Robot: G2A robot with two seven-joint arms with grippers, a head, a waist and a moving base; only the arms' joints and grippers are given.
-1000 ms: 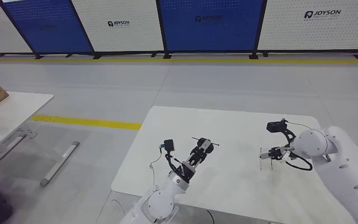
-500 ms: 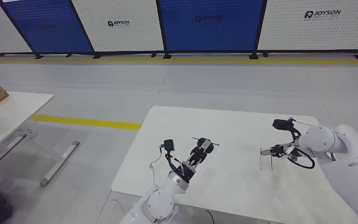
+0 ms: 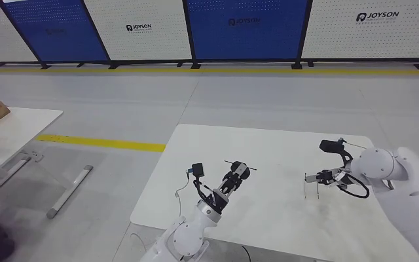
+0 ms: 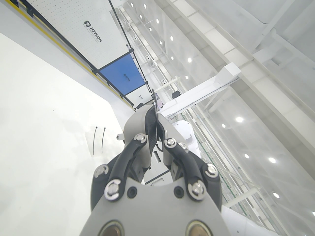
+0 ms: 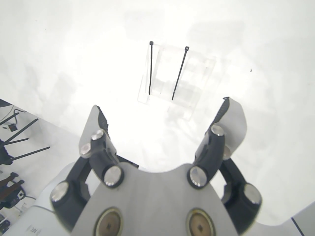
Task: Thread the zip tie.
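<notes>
The left gripper [image 4: 154, 114] is over the left half of the table [image 3: 262, 141], about midway between its far and near edges. It is angled upward, with its jaws pinched fully together on a black tie [image 4: 154, 98]. A short end of the tie pokes out past the fingertips. Seen from above, the strip runs crosswise through the jaws and sticks out on both sides.

Well apart, over the right half of the table, the right gripper [image 5: 162, 104] hovers with its jaws spread wide and nothing between them. Just beyond its fingertips sits a clear holder [image 5: 199, 79] carrying two spare ties [image 5: 150, 68]. They are side by side and not touching, with their square heads at the ends away from that gripper. Whether they lie flat or lean, I can't tell.
</notes>
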